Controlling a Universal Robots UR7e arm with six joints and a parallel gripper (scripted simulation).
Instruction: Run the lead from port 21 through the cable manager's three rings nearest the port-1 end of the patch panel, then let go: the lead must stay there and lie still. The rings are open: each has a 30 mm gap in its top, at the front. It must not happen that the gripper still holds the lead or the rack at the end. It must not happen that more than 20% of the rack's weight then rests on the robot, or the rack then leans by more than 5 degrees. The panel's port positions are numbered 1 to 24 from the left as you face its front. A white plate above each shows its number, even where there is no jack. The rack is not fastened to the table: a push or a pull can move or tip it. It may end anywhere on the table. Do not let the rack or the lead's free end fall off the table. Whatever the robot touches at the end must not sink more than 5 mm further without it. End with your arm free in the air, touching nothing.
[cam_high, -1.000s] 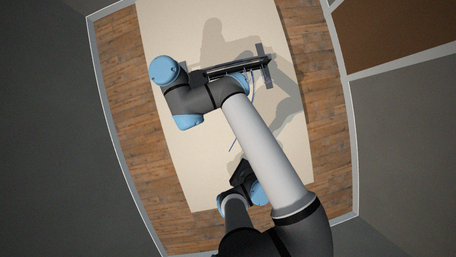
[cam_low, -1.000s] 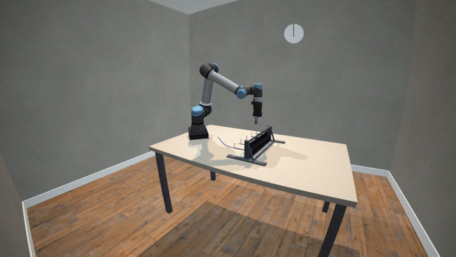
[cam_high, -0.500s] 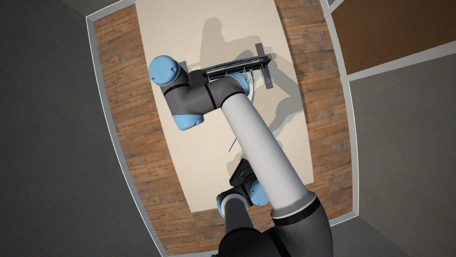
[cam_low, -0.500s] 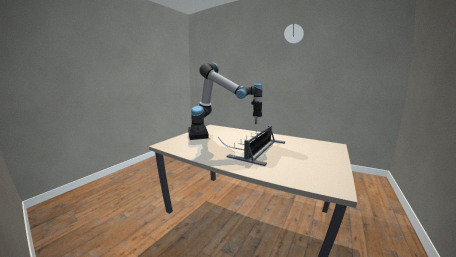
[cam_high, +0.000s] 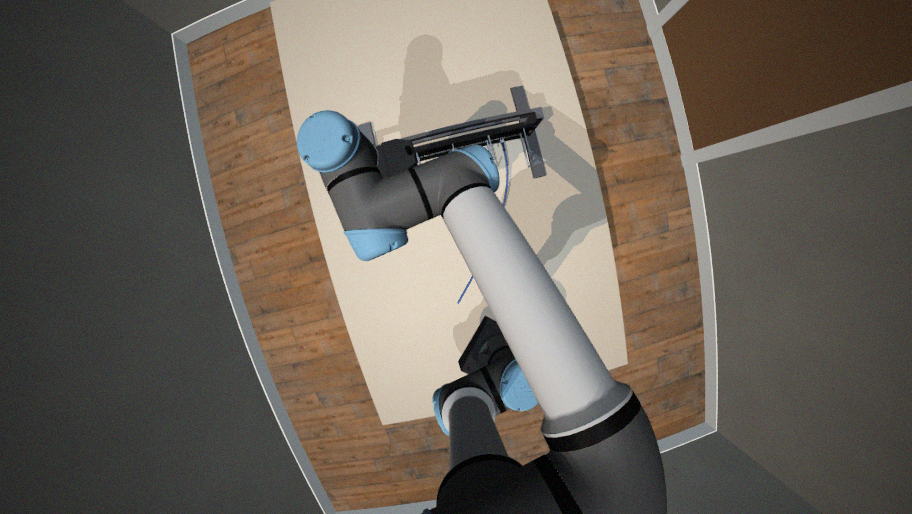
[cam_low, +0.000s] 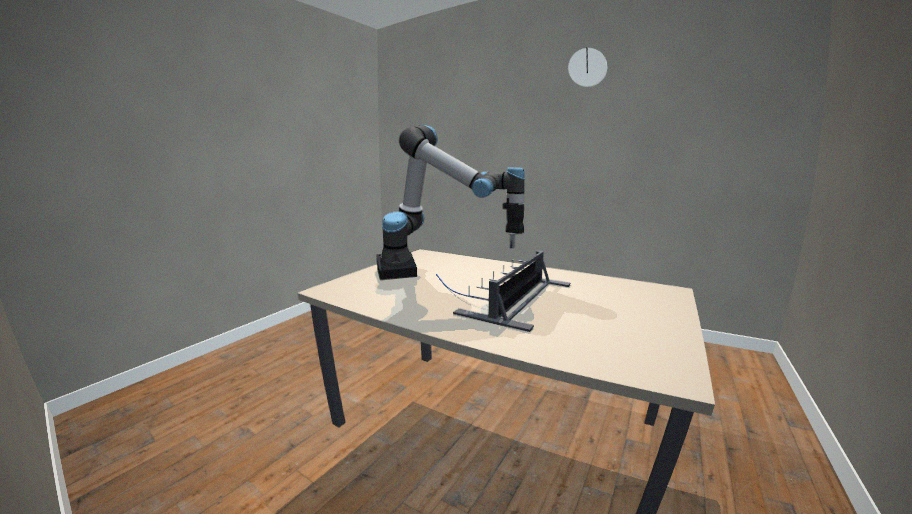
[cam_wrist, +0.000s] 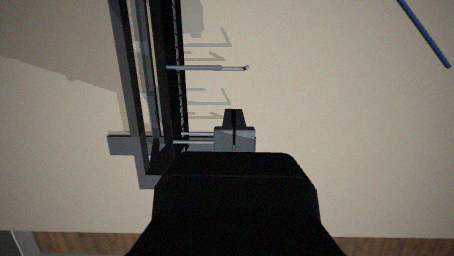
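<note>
Blue and thin, the lead (cam_low: 454, 290) lay loose on the table (cam_low: 613, 344), trailing from the rack (cam_low: 518, 288) toward the middle left of the exterior frame, through no ring that I could make out. The gripper (cam_wrist: 234, 131) hung above the rack's far end, fingers pressed together on nothing. So the work looked barely begun: grasp, threading and release all remained. The rack sat well inside the table's edges, with open room in the frame's lower right.
</note>
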